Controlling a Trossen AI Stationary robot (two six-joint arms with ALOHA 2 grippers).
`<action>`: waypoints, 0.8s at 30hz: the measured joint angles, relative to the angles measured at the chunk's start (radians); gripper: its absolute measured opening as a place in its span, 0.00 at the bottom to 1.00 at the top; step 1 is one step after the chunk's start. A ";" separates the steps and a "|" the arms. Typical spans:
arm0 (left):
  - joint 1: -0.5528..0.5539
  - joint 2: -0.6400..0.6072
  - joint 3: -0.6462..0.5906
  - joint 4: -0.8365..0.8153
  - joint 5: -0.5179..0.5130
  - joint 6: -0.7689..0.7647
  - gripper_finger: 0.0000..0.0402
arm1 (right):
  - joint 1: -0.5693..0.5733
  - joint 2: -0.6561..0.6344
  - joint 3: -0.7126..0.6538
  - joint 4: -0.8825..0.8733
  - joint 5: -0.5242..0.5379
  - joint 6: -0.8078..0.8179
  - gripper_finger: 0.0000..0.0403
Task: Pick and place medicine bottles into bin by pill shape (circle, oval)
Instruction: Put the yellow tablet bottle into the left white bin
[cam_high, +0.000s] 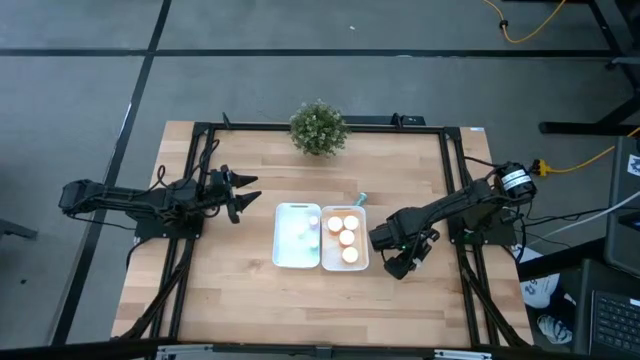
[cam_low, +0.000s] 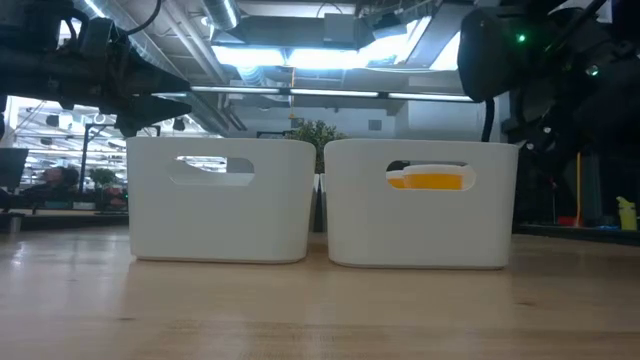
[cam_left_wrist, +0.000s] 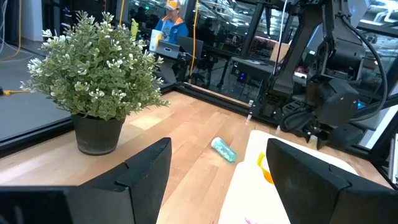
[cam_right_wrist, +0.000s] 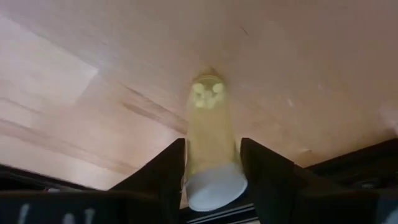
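One pale yellow bottle (cam_right_wrist: 210, 146) stands between the open fingers of the right claw (cam_high: 405, 262), not yet gripped, white cap toward the wrist and its long axis running out along the fingers, with a few round pills gathered at the far end; the claw hangs over bare table (cam_high: 230, 300) just beside the right-hand bin (cam_high: 361, 265), on the side away from the other arm. Next inward, that bin holds four orange bottles (cam_high: 346, 238) with white caps, and the left-hand bin (cam_high: 283, 240) touching it holds pale ones. By my reading the bottle need only be gripped and lifted across to the nearer bin. Beyond, one teal bottle (cam_left_wrist: 223, 150) lies on its side near the bins' far edge, closer to the plant (cam_high: 319, 128). Farthest, the left claw (cam_high: 243, 193) waits released, well apart from the left-hand bin, arm stretched level.
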 joint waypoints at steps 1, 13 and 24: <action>0.000 0.000 0.000 0.000 0.000 0.000 0.64 | 0.000 0.000 0.000 -0.008 0.010 -0.001 0.39; 0.000 0.000 0.000 0.000 0.000 0.000 0.64 | 0.000 0.000 0.000 -0.002 0.025 -0.002 0.55; 0.000 0.000 0.000 0.000 0.000 0.000 0.64 | 0.000 -0.034 0.004 -0.020 0.112 0.039 0.79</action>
